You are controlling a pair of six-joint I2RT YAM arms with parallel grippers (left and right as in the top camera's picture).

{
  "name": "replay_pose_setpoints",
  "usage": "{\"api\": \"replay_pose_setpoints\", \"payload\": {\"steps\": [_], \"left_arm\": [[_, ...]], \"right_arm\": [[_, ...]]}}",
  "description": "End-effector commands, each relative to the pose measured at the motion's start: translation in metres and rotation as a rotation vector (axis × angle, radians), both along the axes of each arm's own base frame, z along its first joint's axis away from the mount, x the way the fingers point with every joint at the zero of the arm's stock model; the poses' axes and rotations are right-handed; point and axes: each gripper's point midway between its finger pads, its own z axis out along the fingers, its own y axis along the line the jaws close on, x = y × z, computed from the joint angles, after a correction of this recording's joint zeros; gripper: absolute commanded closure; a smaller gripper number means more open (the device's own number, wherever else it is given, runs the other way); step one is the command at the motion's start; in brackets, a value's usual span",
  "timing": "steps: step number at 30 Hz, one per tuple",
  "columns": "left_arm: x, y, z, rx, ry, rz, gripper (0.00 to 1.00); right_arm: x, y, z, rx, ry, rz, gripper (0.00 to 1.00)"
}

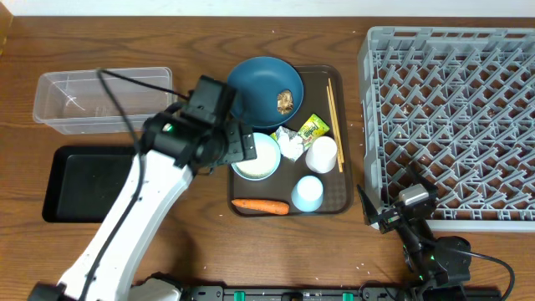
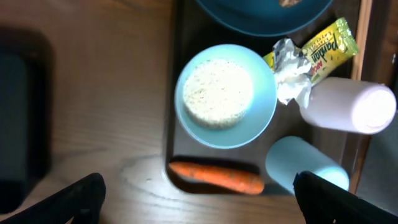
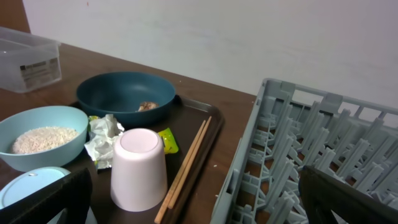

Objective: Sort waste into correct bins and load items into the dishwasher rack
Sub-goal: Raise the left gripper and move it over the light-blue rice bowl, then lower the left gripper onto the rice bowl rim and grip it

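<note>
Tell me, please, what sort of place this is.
Probably a lab mock-up of a canteen dish-return station: a grey dishwasher rack, a brown serving tray carrying a rice bowl and a carrot, and a clear tub and black tray as waste bins.

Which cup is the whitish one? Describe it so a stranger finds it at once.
Find the big grey rack; the brown tray lies right beside it. On the tray's rack side, next to the chopsticks, stands the whitish cup. The cup beside it is pale blue; this one is pinkish white.
</note>
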Motion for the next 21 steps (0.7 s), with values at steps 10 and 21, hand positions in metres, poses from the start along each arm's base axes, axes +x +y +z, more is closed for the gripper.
{"api": "replay_pose_setpoints", "payload": {"steps": [10,21], "left_arm": [[0.013,-0.034,-0.068,-0.018,0.19,-0.039,0.02],[0.038,-0.076,-0.103,-0.033,0.138,-0.112,0.02]], "right_arm": [[0.0,-0.001,-0.002,-0.007,0.004,-0.002,0.01],[0.0,-0.001,-0.002,-0.007,0.004,-0.002,0.01]]}}
